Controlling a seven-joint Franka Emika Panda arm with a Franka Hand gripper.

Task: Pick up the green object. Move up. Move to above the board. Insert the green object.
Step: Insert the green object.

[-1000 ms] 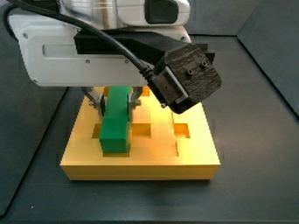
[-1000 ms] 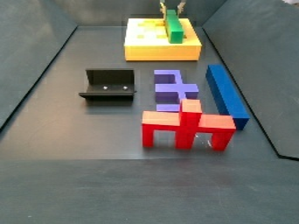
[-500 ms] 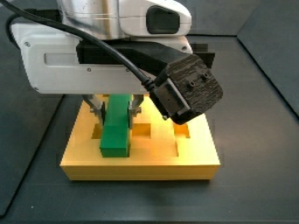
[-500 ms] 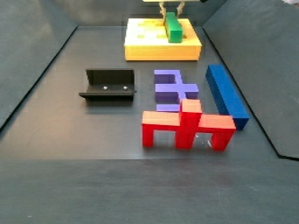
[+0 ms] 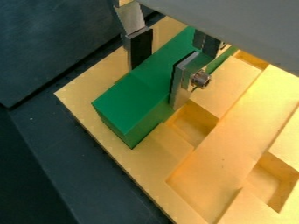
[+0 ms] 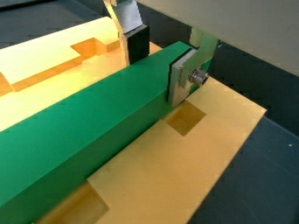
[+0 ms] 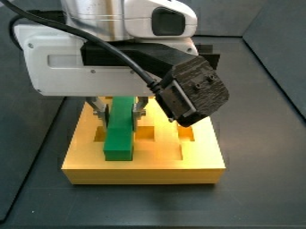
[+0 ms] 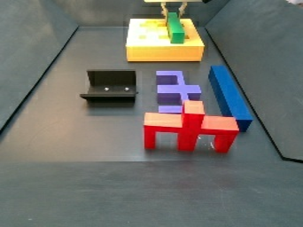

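Note:
The green object (image 7: 120, 134) is a long bar lying flat in a lengthwise groove of the yellow-orange board (image 7: 143, 170), at the far end of the floor in a side view (image 8: 176, 28). My gripper (image 7: 117, 103) hangs over the bar's far half. In both wrist views the fingers straddle the bar (image 5: 135, 96) (image 6: 82, 122). One silver finger (image 5: 184, 79) is against its side, and the dark pad (image 6: 138, 44) of the other is against the opposite side. The gripper (image 5: 162, 66) (image 6: 160, 61) is closed on the bar. Square holes show in the board (image 5: 222, 166) beside the bar.
In front of the board (image 8: 148, 49) lie the black fixture (image 8: 109, 87), a purple E-shaped block (image 8: 178, 89), a blue bar (image 8: 228, 93) and a red block (image 8: 187, 129). Dark walls ring the floor. The wrist's black camera housing (image 7: 191, 85) hangs over the board.
The gripper has come down a little from a second ago, and the green bar has come down with it into the board's groove. Little has changed in the last half second.

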